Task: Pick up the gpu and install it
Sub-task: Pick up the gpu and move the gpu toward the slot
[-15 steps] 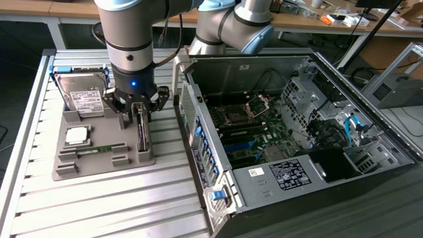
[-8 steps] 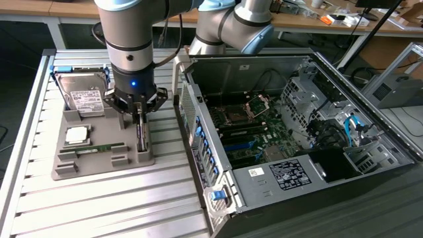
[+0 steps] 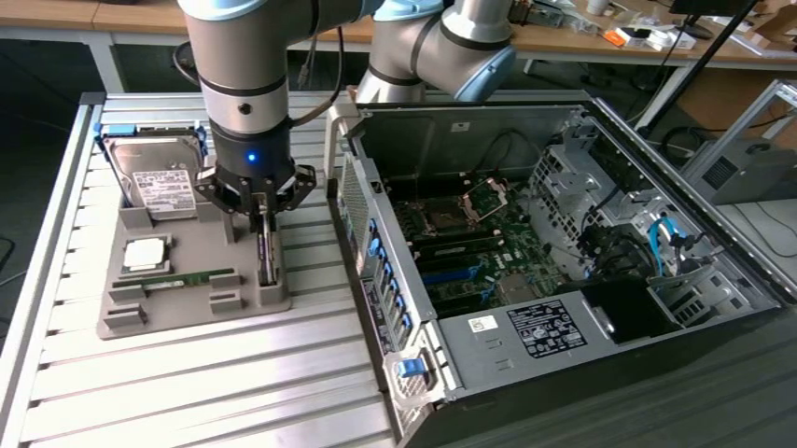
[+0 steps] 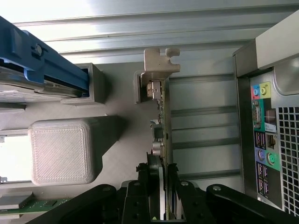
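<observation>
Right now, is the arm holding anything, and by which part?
The gpu, pinched along its upper edge between the jaws, one on each broad face. It stands on edge in the grey tray.

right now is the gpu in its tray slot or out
In: the gpu stands on edge in a slot of the grey tray, gripper closed on it.

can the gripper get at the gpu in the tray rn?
Likely yes: the gripper sits right over the gpu, which stands edge-on in the tray, with fingers against both its faces, nothing between.
</observation>
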Available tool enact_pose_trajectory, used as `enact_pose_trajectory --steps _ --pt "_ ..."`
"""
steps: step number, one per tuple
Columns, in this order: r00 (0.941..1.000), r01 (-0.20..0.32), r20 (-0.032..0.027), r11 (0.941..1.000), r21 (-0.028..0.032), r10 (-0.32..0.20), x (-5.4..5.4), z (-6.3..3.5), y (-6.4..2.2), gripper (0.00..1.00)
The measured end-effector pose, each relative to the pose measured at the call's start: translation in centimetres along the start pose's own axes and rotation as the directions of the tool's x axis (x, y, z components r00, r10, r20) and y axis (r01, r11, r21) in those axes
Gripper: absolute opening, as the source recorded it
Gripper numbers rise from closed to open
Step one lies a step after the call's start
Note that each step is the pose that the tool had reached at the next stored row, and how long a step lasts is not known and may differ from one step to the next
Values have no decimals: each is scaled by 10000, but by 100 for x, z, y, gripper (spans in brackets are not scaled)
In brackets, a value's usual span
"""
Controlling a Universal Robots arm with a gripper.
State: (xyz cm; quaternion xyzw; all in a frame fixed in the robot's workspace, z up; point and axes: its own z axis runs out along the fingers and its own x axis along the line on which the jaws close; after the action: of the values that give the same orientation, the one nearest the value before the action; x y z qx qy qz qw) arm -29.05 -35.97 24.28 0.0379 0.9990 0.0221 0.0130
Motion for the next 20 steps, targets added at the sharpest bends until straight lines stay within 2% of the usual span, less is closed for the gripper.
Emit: enact_pose_trajectory --steps 10,20 --pt "10000 0 0 10000 0 0 -1 -29 1 27" --pt "10000 -2 -4 10000 -52 2 -3 -114 5 27"
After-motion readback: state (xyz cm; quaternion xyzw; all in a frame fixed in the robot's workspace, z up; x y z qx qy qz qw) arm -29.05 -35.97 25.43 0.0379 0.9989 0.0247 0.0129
